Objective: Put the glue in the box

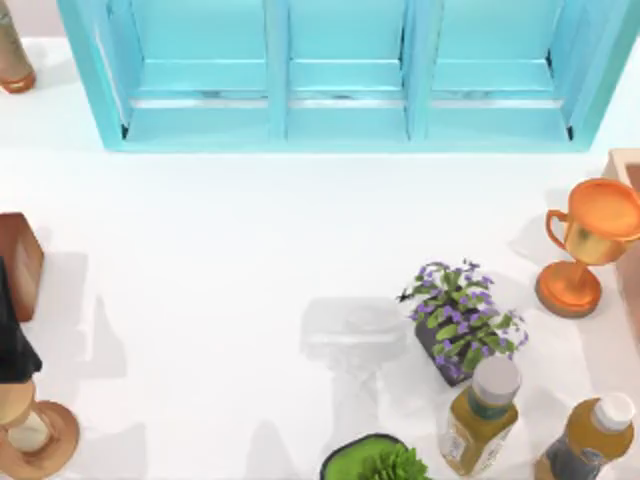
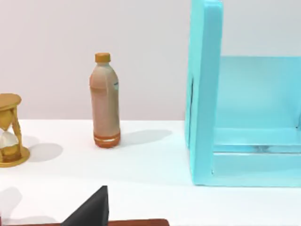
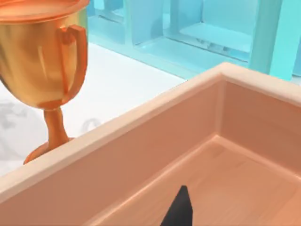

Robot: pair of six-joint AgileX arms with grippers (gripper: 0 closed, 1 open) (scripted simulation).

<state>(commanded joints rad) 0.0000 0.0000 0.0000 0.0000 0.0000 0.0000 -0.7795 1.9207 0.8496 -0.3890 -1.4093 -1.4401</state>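
Observation:
The glue is out of view. The box [image 1: 205,128] is a large turquoise one with three compartments along the table's far edge; its side wall [image 2: 204,94] and its partitions [image 3: 268,37] also show in the wrist views. A dark part of my left gripper [image 2: 91,212] sits low at the table's left, above the rim of a reddish-brown box [image 2: 136,222]. A dark tip of my right gripper [image 3: 181,209] hangs over the inside of a tan box [image 3: 141,155] at the right edge.
A brown bottle [image 1: 12,60] stands at the far left. An hourglass [image 1: 30,430] and the reddish-brown box [image 1: 18,265] are on the left. A trophy [image 1: 585,245], a purple-flowered plant [image 1: 462,320], two amber bottles [image 1: 480,415] and a green pot plant [image 1: 375,462] crowd the near right.

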